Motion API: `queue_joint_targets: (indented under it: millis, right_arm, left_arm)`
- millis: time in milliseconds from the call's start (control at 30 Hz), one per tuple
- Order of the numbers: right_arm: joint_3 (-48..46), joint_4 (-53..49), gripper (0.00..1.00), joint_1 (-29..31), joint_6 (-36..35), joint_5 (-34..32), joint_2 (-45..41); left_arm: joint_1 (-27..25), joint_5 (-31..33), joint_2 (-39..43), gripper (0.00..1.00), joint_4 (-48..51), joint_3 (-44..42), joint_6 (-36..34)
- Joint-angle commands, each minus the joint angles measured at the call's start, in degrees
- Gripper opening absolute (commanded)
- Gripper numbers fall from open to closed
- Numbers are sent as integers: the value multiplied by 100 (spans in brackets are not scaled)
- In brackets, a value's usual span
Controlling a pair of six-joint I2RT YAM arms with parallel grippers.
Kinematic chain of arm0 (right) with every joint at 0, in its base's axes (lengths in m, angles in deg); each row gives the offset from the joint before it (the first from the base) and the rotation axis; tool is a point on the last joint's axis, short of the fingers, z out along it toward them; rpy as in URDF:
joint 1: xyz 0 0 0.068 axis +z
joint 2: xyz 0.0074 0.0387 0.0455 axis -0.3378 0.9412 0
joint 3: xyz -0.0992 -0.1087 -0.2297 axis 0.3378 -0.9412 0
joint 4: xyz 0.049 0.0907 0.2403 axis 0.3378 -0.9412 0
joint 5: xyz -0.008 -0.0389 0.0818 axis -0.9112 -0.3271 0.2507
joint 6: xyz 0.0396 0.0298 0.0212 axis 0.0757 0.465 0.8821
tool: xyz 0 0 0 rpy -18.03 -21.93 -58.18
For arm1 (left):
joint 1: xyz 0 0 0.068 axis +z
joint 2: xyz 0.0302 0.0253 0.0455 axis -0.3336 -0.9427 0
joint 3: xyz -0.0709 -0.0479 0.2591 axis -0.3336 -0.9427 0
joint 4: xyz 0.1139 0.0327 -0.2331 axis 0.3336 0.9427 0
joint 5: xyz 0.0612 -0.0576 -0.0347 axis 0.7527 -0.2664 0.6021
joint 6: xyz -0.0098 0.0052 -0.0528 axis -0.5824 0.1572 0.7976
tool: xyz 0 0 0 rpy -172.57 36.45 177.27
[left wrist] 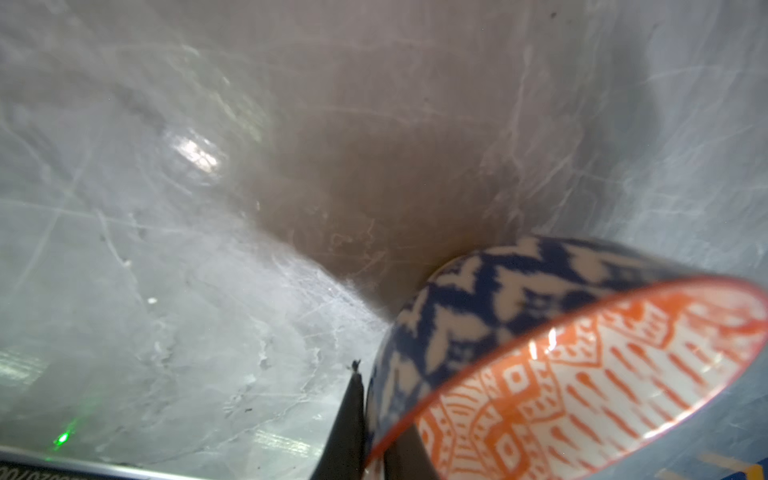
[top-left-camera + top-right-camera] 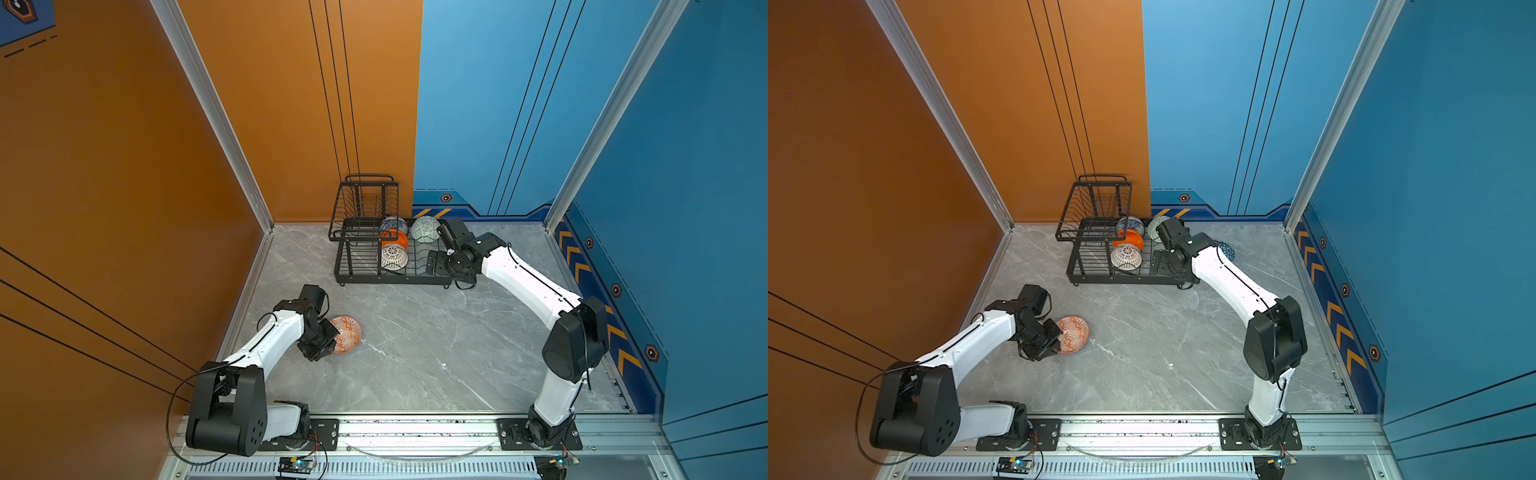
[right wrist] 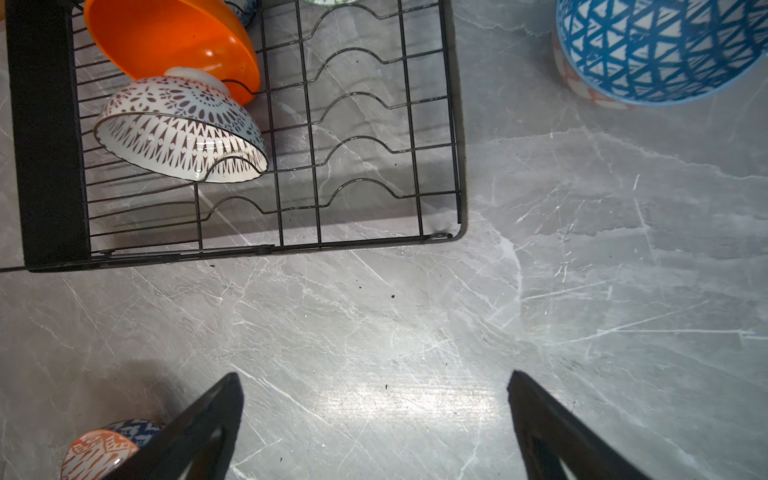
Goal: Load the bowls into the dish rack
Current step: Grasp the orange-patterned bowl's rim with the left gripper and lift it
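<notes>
pinching the rim of the orange-white bowl with left jaws, 7 o'clock on the surface. holding right jaws spread by the dish rack at 12 o'clock, lattice bowl and plain orange bowl inside.

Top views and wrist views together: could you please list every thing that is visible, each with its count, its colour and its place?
rack: one, black wire, at the back of the table
floral bowl: one, blue and white, rack's lower tray, rearmost
orange bowl: one, plain orange, lower tray, between floral and white bowls
white bowl: one, white with dark lattice, lower tray, in front of the orange bowl
green bowl: one, pale green, lower tray, right of the floral bowl
blue bowl: one, blue triangles on white, on the table right of the rack
patterned bowl: one, orange-white inside, dark blue outside, table's left
table: one, grey marble
left end effector: one, black, shut on the patterned bowl's rim
right end effector: one, black, open, empty, by the rack's right end
</notes>
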Motion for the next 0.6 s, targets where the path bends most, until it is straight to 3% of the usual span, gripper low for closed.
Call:
queue_joint_targets:
  millis: [0,167,567]
  right_arm:
    - [-62,-193,100,-63,65,-9,-19]
    - [-39,-194,100,-173,82,-41,-49]
    - [530,-300,100,-564,160,-2,-139]
  left_arm:
    - [-46,124,-75,0,47,218,-34]
    - [-74,204,-41,0,45,524,-30]
    - [-767,844,24,0,48,2622,-544]
